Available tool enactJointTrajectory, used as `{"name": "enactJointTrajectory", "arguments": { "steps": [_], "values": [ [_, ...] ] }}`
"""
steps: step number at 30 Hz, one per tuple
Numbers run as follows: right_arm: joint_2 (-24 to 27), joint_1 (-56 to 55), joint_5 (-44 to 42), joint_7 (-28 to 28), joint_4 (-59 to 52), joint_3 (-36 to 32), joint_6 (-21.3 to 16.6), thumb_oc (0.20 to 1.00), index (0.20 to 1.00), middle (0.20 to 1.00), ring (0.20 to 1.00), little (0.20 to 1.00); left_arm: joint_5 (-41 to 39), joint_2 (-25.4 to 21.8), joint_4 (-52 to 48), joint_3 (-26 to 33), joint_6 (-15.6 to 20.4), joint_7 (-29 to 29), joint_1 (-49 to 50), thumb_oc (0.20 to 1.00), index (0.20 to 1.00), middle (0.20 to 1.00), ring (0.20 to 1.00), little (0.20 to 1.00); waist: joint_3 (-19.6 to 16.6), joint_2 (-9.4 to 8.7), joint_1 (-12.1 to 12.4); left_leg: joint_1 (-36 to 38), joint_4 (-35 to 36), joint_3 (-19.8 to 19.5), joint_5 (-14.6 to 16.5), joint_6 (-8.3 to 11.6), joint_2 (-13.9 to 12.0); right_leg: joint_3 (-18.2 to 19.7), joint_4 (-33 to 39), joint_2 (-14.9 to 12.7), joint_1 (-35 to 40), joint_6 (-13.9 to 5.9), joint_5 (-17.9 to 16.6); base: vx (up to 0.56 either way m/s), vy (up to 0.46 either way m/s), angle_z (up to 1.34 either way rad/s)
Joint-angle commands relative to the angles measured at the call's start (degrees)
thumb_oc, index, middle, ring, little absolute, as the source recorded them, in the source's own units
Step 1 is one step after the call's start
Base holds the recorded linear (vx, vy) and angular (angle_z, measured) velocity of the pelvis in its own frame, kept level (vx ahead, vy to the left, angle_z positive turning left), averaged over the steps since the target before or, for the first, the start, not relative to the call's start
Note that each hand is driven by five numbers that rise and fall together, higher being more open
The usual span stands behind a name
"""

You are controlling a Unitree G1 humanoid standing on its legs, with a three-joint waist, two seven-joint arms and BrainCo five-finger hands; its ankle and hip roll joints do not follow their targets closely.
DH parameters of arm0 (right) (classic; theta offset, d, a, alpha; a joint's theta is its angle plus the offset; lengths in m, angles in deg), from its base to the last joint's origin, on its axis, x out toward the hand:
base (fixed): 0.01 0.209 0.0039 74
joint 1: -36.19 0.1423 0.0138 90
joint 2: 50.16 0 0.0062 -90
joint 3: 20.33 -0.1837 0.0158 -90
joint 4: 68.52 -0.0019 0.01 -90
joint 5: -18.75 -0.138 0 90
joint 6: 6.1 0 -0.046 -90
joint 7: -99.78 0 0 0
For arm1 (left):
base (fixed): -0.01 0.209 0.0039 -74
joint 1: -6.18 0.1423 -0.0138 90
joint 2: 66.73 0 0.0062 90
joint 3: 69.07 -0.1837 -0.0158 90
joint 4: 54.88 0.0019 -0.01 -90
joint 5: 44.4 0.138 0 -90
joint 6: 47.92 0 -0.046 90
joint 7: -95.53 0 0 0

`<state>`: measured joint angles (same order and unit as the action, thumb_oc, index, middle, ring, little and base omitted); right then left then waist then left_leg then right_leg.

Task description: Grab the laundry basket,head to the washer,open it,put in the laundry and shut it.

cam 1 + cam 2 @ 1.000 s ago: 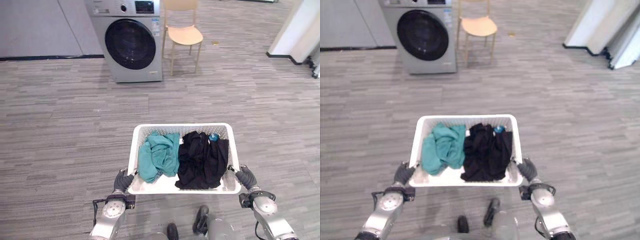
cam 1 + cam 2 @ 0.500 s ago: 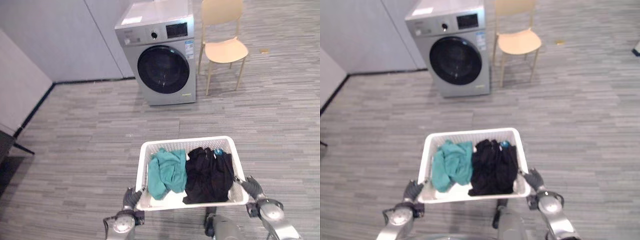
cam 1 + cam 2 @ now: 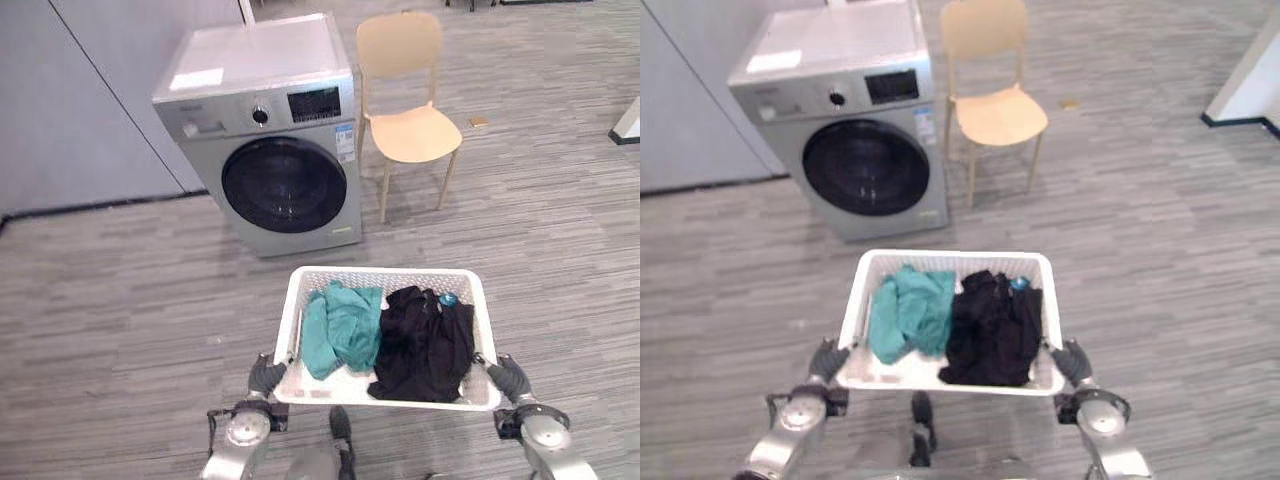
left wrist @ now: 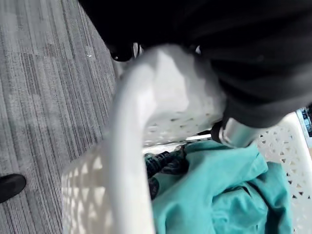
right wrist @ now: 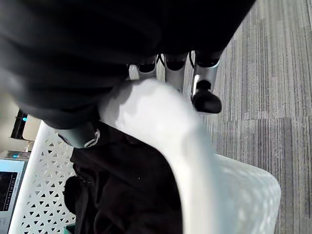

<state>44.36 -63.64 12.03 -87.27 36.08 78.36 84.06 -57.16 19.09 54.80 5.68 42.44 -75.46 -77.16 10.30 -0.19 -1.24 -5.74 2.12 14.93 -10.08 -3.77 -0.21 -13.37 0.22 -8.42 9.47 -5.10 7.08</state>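
I carry a white perforated laundry basket (image 3: pixel 383 278) in front of me, above the floor. Inside lie a teal garment (image 3: pixel 341 327) on the left and black clothes (image 3: pixel 424 344) on the right. My left hand (image 3: pixel 265 376) is shut on the basket's left rim (image 4: pixel 127 146), thumb inside near the teal cloth (image 4: pixel 219 195). On the opposite side, my right hand (image 3: pixel 509 379) grips the right rim (image 5: pixel 180 151) beside the black clothes (image 5: pixel 126 195). A silver front-loading washer (image 3: pixel 262 135) stands ahead, its round dark door (image 3: pixel 277 185) closed.
A light wooden chair (image 3: pixel 408 95) stands just right of the washer. A grey wall (image 3: pixel 70 110) runs behind and to the left. A white wall corner with dark skirting (image 3: pixel 628 125) shows at far right. Grey striped floor (image 3: pixel 120 300) lies between me and the washer.
The whole picture has shifted, so the camera moved: the washer and chair now appear larger and nearer than a second ago. Both hands keep their grip on the basket.
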Motion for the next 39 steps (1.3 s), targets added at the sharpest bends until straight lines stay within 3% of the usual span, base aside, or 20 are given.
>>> {"name": "enactJointTrajectory", "arguments": {
  "steps": [1,4,8,10,14,18,19,20,21,22,23,25,28,29,30,31,32,33,36,39],
  "values": [
    [-0.11,5.94,-4.85,1.7,-4.73,-2.06,-5.99,0.2,0.2,0.2,0.2,0.2,-3.47,3.07,-7.26,1.28,5.8,-2.22,-1.15,0.2,0.2,0.2,0.2,0.2,-1.35,1.65,2.52,4.34,-5.9,-4.7,9.97,7.04,-1.53,-0.86,-0.06,3.31,-3.54,-1.26,-3.97,0.26,0.12,-0.21],
    [-1.11,5.69,-4.85,1.68,-4.61,-2.21,-5.84,0.2,0.2,0.2,0.2,0.2,-3.94,2.7,-7.69,1.73,5.83,-2.22,-0.51,0.2,0.2,0.2,0.2,0.2,-2.58,1.65,2.89,6.97,-4.44,-3.68,11.61,5.77,-0.87,0.38,-2.21,2.62,-3.72,-2.02,-3.45,0.21,0.135,-0.46],
    [-1.88,5.58,-3.89,1.19,-5.43,-2.47,-6.08,0.2,0.2,0.2,0.2,0.2,-3.94,1.58,-8.21,2.54,5.68,-1.44,-0.89,0.2,0.2,0.2,0.2,0.2,-1.42,1.99,2.17,9.25,-3.92,-2.2,13.96,3.32,-0.42,2.59,-15.15,1.22,-9.9,-4.81,-5.51,0.12,0.127,-0.44],
    [-2.56,5.75,-3.81,1.19,-5.86,-2.63,-5.97,0.2,0.2,0.2,0.2,0.2,-4.16,1.0,-8.49,3.84,5.6,-0.67,-0.66,0.2,0.2,0.2,0.2,0.2,-0.45,2.24,1.53,11.69,-3.74,-0.43,15.99,2.75,-0.65,-1.06,-18.08,-1.47,-15.75,-5.46,-7.95,0.23,0.093,-0.62],
    [-2.37,6.03,-3.53,1.19,-6.18,-2.55,-5.78,0.2,0.2,0.2,0.2,0.2,-4.6,0.85,-8.93,5.92,5.61,-0.62,0.91,0.2,0.2,0.2,0.2,0.2,-0.19,3.14,1.21,16.62,-3.28,0.34,19.92,3.51,-1.26,-7.79,-8.2,-2.42,-18.1,-5.02,-7.75,0.29,-0.021,-0.64],
    [-1.72,5.89,-1.81,0.82,-7.04,-2.83,-5.9,0.2,0.2,0.2,0.2,0.2,-4.2,1.15,-8.29,6.96,6.35,-0.15,0.99,0.2,0.2,0.2,0.2,0.2,-0.03,3.21,0.18,19.35,-3.86,-1.07,21.19,4.72,-1.62,-5.89,-1.84,-2.89,-21.27,-6.6,-11.7,0.37,-0.171,0.05],
    [-1.83,5.24,-2.01,1.28,-8.01,-2.45,-6.06,0.2,0.2,0.2,0.2,0.2,-3.99,1.54,-8.07,6.36,6.7,-0.52,0.84,0.2,0.2,0.2,0.2,0.2,-0.6,2.5,-0.36,20.36,-4.87,-1.75,21.73,5.21,-1.16,-5.74,-0.75,-3.4,-20.03,-5.75,-13.05,0.54,-0.351,0.52],
    [-1.81,4.8,-2.14,1.31,-7.73,-1.73,-6.33,0.2,0.2,0.2,0.2,0.2,-4.54,2.5,-7.48,5.53,6.99,-0.24,0.64,0.2,0.2,0.2,0.2,0.2,-1.36,3.14,-0.96,19.43,-9.46,-3.28,18.74,7.04,-2.85,-5.0,-1.06,-2.14,-18.68,-4.34,-13.14,0.42,-0.289,0.53],
    [-1.79,4.81,-2.14,1.31,-7.72,-1.73,-6.35,0.2,0.2,0.2,0.2,0.2,-4.54,2.52,-7.47,5.53,7.0,-0.24,0.64,0.2,0.2,0.2,0.2,0.2,-1.4,3.19,-1.03,19.34,-9.56,-3.35,18.78,7.09,-2.93,-5.09,-1.03,-2.1,-18.66,-4.31,-13.12,0.37,-0.346,0.64],
    [-0.73,4.95,-2.0,1.16,-7.84,-1.47,-6.14,0.2,0.2,0.2,0.2,0.2,-5.59,3.06,-7.0,4.99,6.9,-0.12,-0.02,0.2,0.2,0.2,0.2,0.2,-0.77,3.2,-0.87,14.14,-22.22,-4.31,12.35,9.52,-5.5,-5.38,-0.99,-1.12,-16.48,-2.49,-12.36,0.22,-0.304,0.45],
    [-0.6,4.85,-2.64,0.88,-8.28,-1.38,-6.43,0.2,0.2,0.2,0.2,0.2,-5.67,3.27,-6.58,4.33,6.79,0.06,-0.49,0.2,0.2,0.2,0.2,0.2,-0.38,3.1,-0.85,11.59,-28.05,-4.46,9.57,10.5,-6.6,-5.82,-0.22,-0.57,-14.85,-1.23,-11.49,0.29,-0.374,0.3],
    [-0.01,3.8,-2.51,0.12,-8.96,-1.42,-6.09,0.2,0.2,0.2,0.2,0.2,-6.28,3.88,-6.75,3.15,6.63,-0.07,-1.15,0.2,0.2,0.2,0.2,0.2,0.21,2.45,-0.53,6.85,-34.7,-3.06,8.84,9.91,-8.01,-5.8,2.15,1.14,-10.13,0.99,-8.71,0.34,-0.251,-0.19],
    [0.53,3.18,-0.61,-0.7,-10.5,-0.94,-5.95,0.2,0.2,0.2,0.2,0.2,-5.72,4.32,-6.64,1.67,6.2,0.24,-2.58,0.2,0.2,0.2,0.2,0.2,0.11,1.57,0.16,1.94,-24.65,-2.22,13.51,7.58,-4.92,-4.62,3.57,1.08,-6.88,0.08,-6.92,0.38,-0.034,-0.17],
    [0.53,3.18,-0.61,-0.7,-10.5,-0.94,-5.95,0.2,0.2,0.2,0.2,0.2,-5.72,4.32,-6.64,1.67,6.2,0.24,-2.58,0.2,0.2,0.2,0.2,0.2,0.12,1.57,0.17,1.96,-24.64,-2.22,13.51,7.58,-4.92,-4.62,3.57,1.08,-6.86,0.08,-6.92,0.3,0.077,-0.22],
    [0.89,2.9,1.02,-0.88,-10.43,-0.43,-5.8,0.2,0.2,0.2,0.2,0.2,-5.69,4.6,-6.66,1.3,6.27,0.68,-3.0,0.2,0.2,0.2,0.2,0.2,-0.09,2.0,0.73,0.09,-14.62,-4.12,12.47,7.41,-3.52,-3.9,3.94,1.86,-5.39,-0.46,-5.98,0.29,0.085,-0.22],
    [0.82,2.7,1.63,-1.37,-10.17,-0.35,-5.7,0.2,0.2,0.2,0.2,0.2,-5.59,4.65,-6.74,1.21,6.26,1.04,-3.14,0.2,0.2,0.2,0.2,0.2,0.01,2.32,0.94,-0.29,-10.36,-4.9,9.96,8.1,-3.37,-3.49,4.26,2.44,-4.33,-0.63,-5.48,0.29,0.084,-0.19],
    [0.82,2.69,1.64,-1.37,-10.17,-0.35,-5.7,0.2,0.2,0.2,0.2,0.2,-5.59,4.66,-6.74,1.21,6.26,1.05,-3.13,0.2,0.2,0.2,0.2,0.2,0.08,2.27,0.92,-0.05,-10.05,-4.89,9.79,8.1,-3.3,-3.5,4.27,2.39,-4.23,-0.64,-5.46,0.31,0.083,-0.3],
    [0.46,2.37,2.57,-2.39,-9.61,-0.44,-5.57,0.2,0.2,0.2,0.2,0.2,-5.6,4.59,-7.15,1.05,6.42,1.39,-3.53,0.2,0.2,0.2,0.2,0.2,0.22,2.83,1.4,-3.28,-5.5,-5.9,5.42,8.97,-4.0,-2.79,4.52,3.43,-2.48,-0.6,-4.25,0.28,0.087,-0.37],
    [-0.36,2.07,2.93,-3.52,-9.15,-0.84,-5.39,0.2,0.2,0.2,0.2,0.2,-5.62,4.45,-7.16,0.29,6.52,1.29,-3.76,0.2,0.2,0.2,0.2,0.2,-0.05,3.56,1.47,-2.72,-0.92,-2.77,3.45,9.18,-5.24,-2.57,3.86,3.91,-0.1,-1.12,-2.01,0.29,0.129,-0.31],
    [-1.49,1.78,3.54,-3.8,-9.01,-0.59,-5.28,0.2,0.2,0.2,0.2,0.2,-5.8,4.11,-6.97,-0.32,6.32,1.51,-3.81,0.2,0.2,0.2,0.2,0.2,-1.41,3.49,1.5,-1.44,-2.35,-3.11,4.09,8.15,-4.63,-1.65,0.97,2.54,1.05,-1.83,-0.69,0.31,0.193,-0.41]
  ]
}}
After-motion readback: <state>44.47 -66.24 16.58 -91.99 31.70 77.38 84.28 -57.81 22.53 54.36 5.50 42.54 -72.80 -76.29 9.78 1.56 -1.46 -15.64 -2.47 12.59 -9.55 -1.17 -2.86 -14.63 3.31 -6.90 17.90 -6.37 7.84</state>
